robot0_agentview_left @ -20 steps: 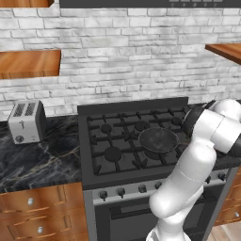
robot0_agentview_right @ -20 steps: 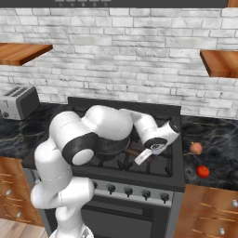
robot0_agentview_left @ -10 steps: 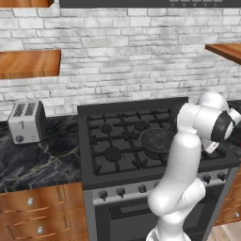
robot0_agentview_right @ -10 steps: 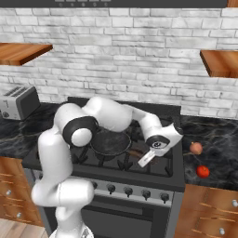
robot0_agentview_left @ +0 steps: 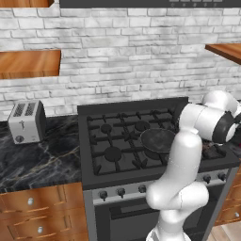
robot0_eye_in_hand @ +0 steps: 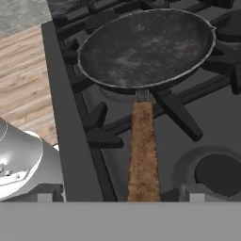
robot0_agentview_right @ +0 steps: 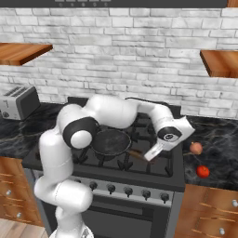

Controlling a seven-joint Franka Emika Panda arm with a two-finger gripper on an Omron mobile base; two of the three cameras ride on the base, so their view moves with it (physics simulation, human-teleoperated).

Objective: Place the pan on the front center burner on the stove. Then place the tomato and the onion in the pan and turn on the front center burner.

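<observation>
The dark grey pan (robot0_eye_in_hand: 146,47) sits flat on the stove (robot0_agentview_right: 153,173), over the front center burner, which it covers. It also shows as a dark round pan (robot0_agentview_left: 157,140) (robot0_agentview_right: 110,141) in both base views. Its brown wooden handle (robot0_eye_in_hand: 142,150) runs toward me, between the fingertips of my gripper (robot0_eye_in_hand: 121,197). The gripper is open, with a gap on both sides of the handle. Seen from the right base, the gripper (robot0_agentview_right: 151,155) hovers at the handle's end. The onion (robot0_agentview_right: 196,148) and the tomato (robot0_agentview_right: 202,171) lie on the dark counter right of the stove.
A small black burner cap (robot0_eye_in_hand: 219,174) lies right of the handle. Grate prongs (robot0_eye_in_hand: 176,115) ring the pan. A row of knobs (robot0_agentview_right: 128,191) lines the steel front. A toaster (robot0_agentview_left: 27,121) stands on the left counter. Wooden shelves (robot0_agentview_right: 221,62) hang on the brick wall.
The jaws have spread wide and let go of the pan's handle. The pan rests where it was on the grate, and the upper arm has swung.
</observation>
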